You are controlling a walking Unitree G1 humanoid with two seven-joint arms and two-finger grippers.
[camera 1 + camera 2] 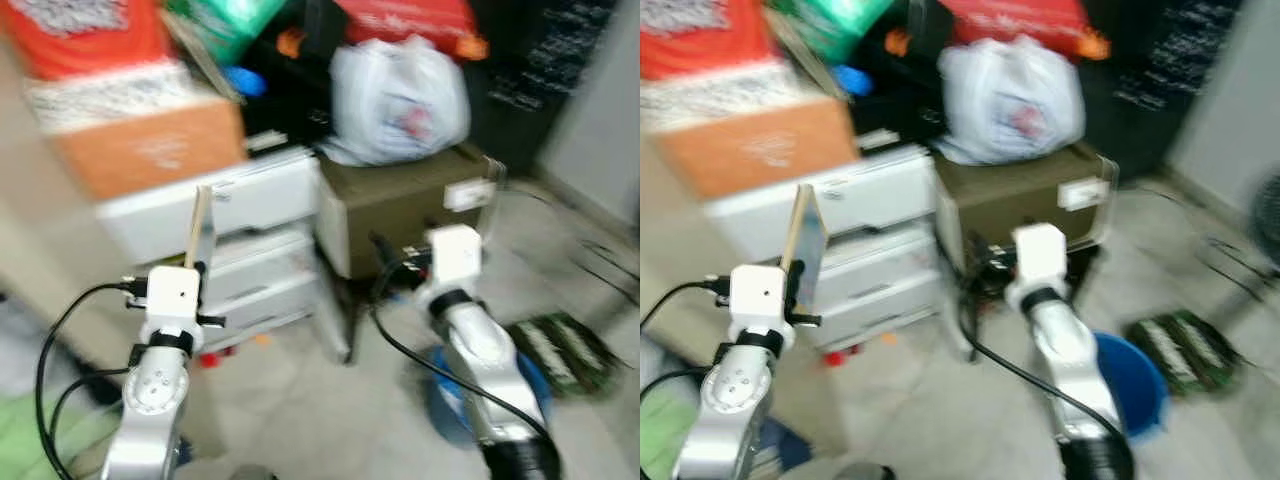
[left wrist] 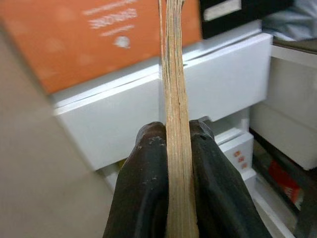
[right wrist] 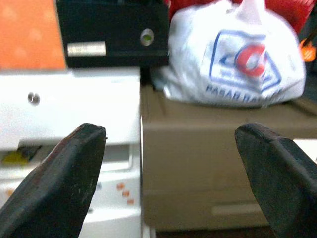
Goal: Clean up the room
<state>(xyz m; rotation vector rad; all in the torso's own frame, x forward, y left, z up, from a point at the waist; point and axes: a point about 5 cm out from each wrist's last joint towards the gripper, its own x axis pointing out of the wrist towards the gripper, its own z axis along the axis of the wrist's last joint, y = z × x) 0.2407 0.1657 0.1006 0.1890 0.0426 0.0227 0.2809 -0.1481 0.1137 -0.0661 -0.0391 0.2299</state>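
Book: a thin tan book (image 2: 174, 114), seen edge-on, stands upright in the left gripper (image 2: 174, 148), raised in front of the white drawer unit; head views are blurred.
Left gripper: black fingers (image 2: 148, 178) pressed against both faces of the book, clamping its lower end; the silver left arm (image 1: 155, 385) rises from the left foreground with a black cable looping beside it.
Orange box: an orange carton (image 1: 150, 145) rests on top of the white drawer unit, near its left edge, with red-and-white packaging stacked above it.
White drawer unit: white drawers (image 1: 255, 245) stacked one above another behind the left gripper, touching the brown case to their right.
Brown case: an olive-brown box (image 1: 405, 205) with a white label at its right front corner, standing on a dark-legged stand just beside the drawers.
Plastic bag: a white bag (image 3: 237, 54) with blue and red print sits on top of the brown case.
Right gripper: right gripper (image 3: 171, 168) with fingers spread wide, gripping nothing, pointed at the front of the brown case and the drawers' edge.
Floor at right: a blue round bucket (image 1: 1130, 380) lies under the right arm, with a dark green patterned object (image 1: 560, 350) beside it on the pale tiles.
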